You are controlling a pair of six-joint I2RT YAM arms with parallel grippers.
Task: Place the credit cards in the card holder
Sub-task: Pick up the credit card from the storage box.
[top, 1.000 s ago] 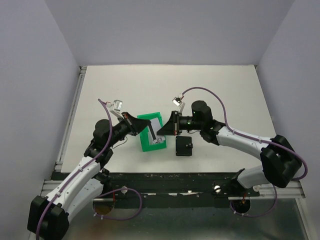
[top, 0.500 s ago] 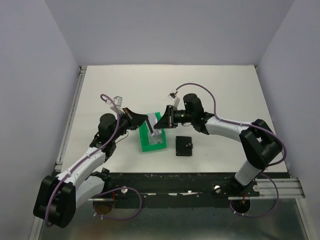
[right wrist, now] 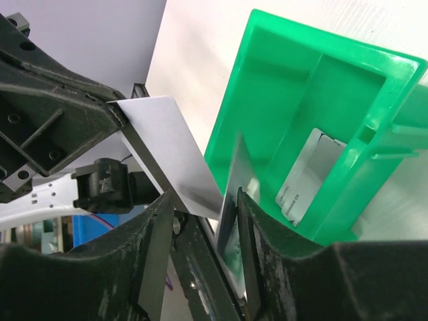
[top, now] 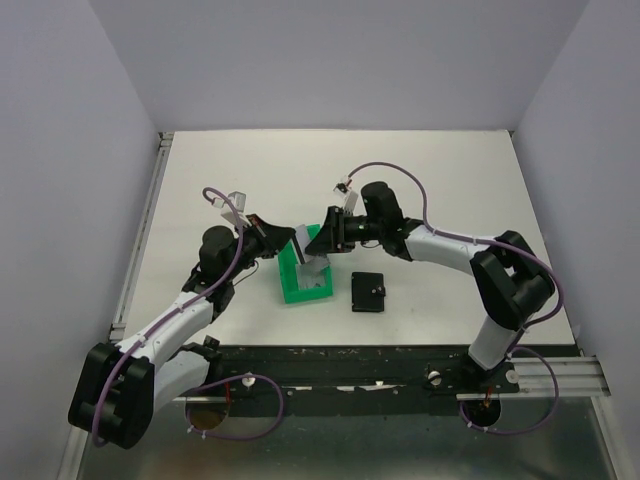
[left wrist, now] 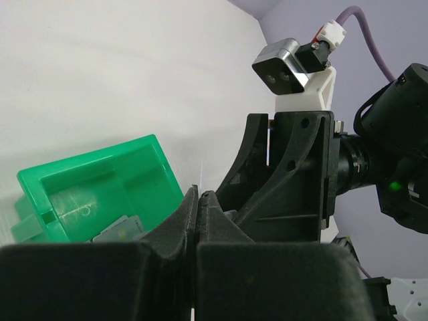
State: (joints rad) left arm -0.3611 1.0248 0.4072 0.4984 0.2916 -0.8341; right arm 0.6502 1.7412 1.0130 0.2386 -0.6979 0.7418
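My left gripper (top: 286, 238) is shut on one end of a white credit card (top: 304, 243), held above the green bin (top: 298, 291). The card's other end (right wrist: 167, 147) reaches between the fingers of my right gripper (right wrist: 204, 200), whose jaws stand open around it. A second, silvery card (right wrist: 241, 170) leans edge-up against the right finger's inner pad. Another card (right wrist: 304, 175) lies flat in the bin. In the left wrist view the held card shows only as a thin white edge (left wrist: 200, 175) above the shut fingertips. The black card holder (top: 369, 292) lies closed on the table, right of the bin.
The green bin (left wrist: 100, 177) has a partition and holds a couple of loose cards (left wrist: 120, 231). Both arms meet over its far end, and the right wrist's camera mount (left wrist: 297, 67) is close in front of my left gripper. White walls surround the table.
The right jaws have parted and let go of the white card, which my left gripper now holds alone. Both grippers have moved slightly toward the back, over the bin's far end.
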